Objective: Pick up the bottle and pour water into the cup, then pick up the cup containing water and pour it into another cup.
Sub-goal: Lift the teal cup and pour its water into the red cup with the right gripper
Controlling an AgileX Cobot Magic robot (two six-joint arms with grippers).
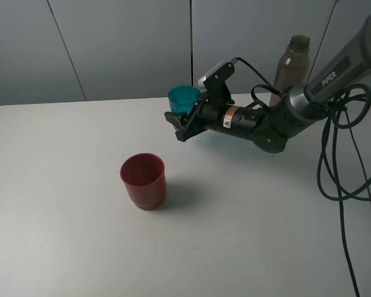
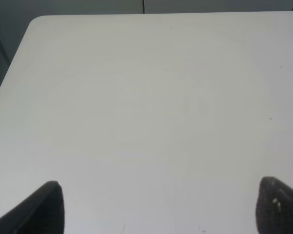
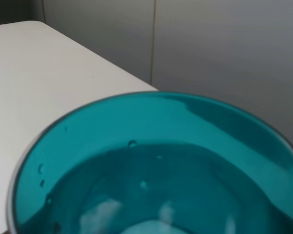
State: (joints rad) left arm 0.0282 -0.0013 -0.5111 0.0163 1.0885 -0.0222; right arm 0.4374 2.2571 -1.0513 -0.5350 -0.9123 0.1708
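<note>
Far middle of the surface (image 1: pixel 62 216) | my right fingers (image 1: pixel 180 127) clamped on the cup (image 1: pixel 184 98), water (image 3: pixel 151 195) inside | bottle (image 1: pixel 292 65) far right, fill looks done | red cup (image 1: pixel 143 180) near-left awaits pour | left fingers (image 2: pixel 44 209) spread, empty

bottle (image 1: pixel 295 62) bottom hidden behind right arm (image 1: pixel 284 120); cup (image 1: pixel 184 97) base hidden by right gripper (image 1: pixel 178 127).

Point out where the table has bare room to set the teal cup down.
Bare table left of the red cup and all along the front edge. Crowded back right: the right gripper holds the teal cup, the bottle behind its arm.
</note>
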